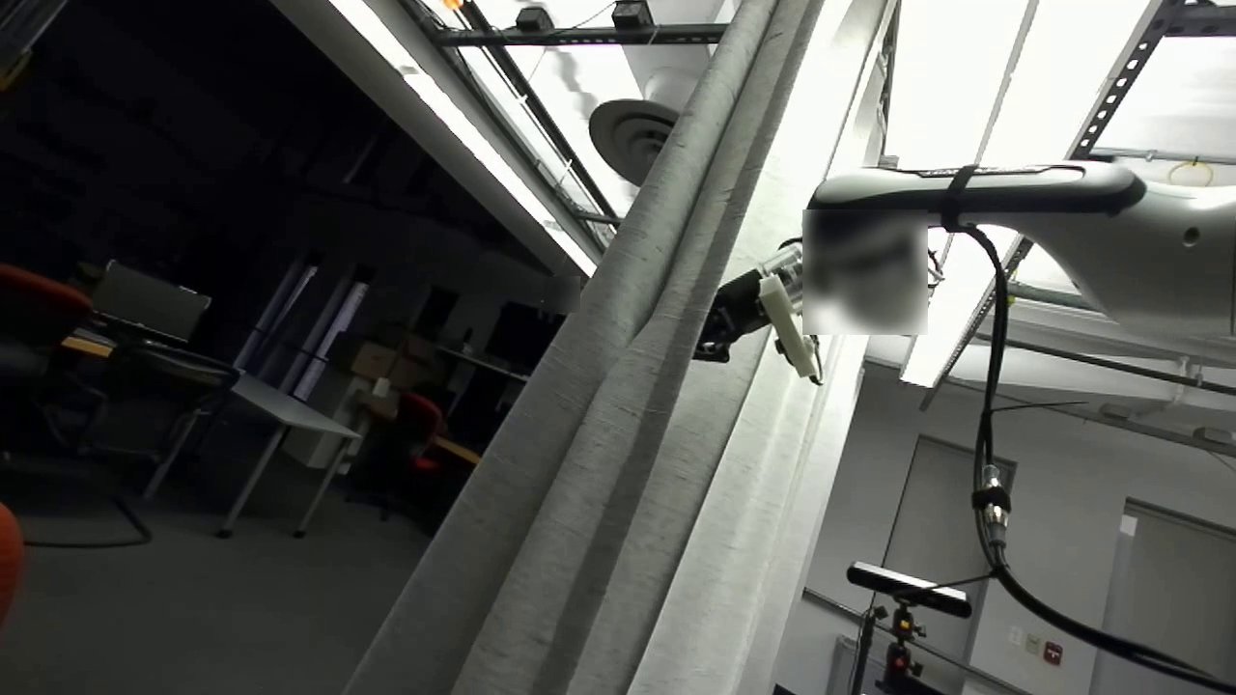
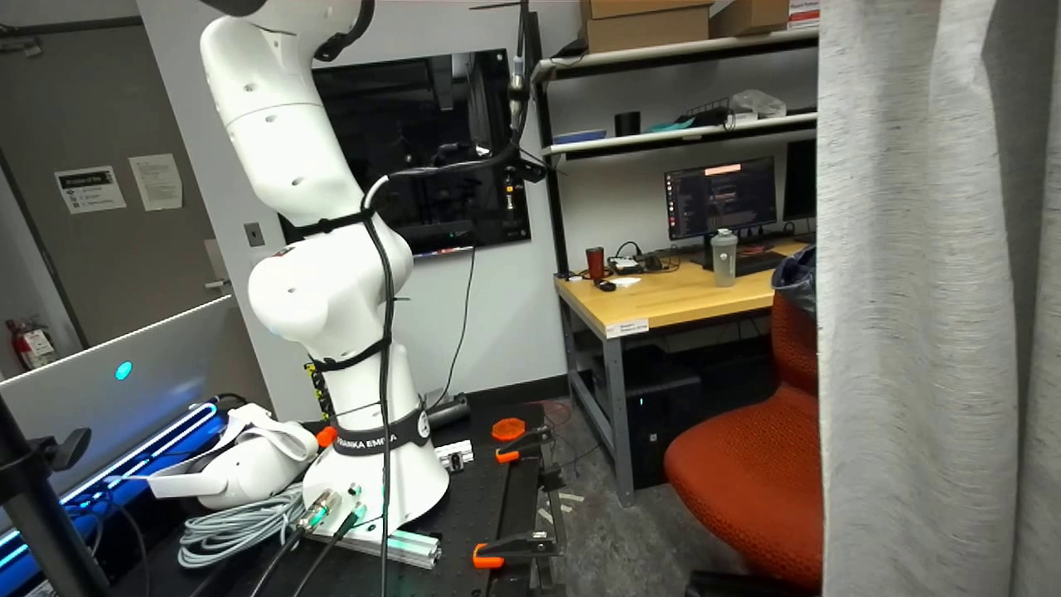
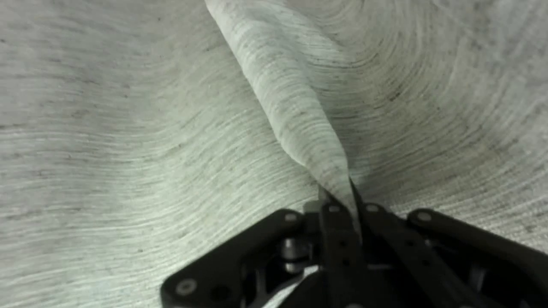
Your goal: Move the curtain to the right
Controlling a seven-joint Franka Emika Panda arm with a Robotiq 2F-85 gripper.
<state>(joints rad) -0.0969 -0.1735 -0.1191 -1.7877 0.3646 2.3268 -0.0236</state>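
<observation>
The curtain (image 1: pixel 618 415) is a tall light grey woven drape with long folds, and it slants through the middle of an exterior view. Its lower part hangs along the right side of an exterior view (image 2: pixel 920 315). In the wrist view the curtain (image 3: pixel 128 141) fills the background, and a narrow pinched fold of it runs down between my fingers. My gripper (image 3: pixel 342 199) is shut on that fold. In an exterior view my gripper (image 1: pixel 713 343) reaches into the curtain from the right, with its fingertips partly hidden by fabric.
The white arm (image 1: pixel 1062 212) reaches in from the right, with a black cable (image 1: pixel 995 386) hanging below it. A camera on a stand (image 1: pixel 908 589) is below the arm. A red chair (image 2: pixel 754 473) and a wooden desk (image 2: pixel 663 294) stand beside the curtain. Ceiling rails (image 1: pixel 579 37) are overhead.
</observation>
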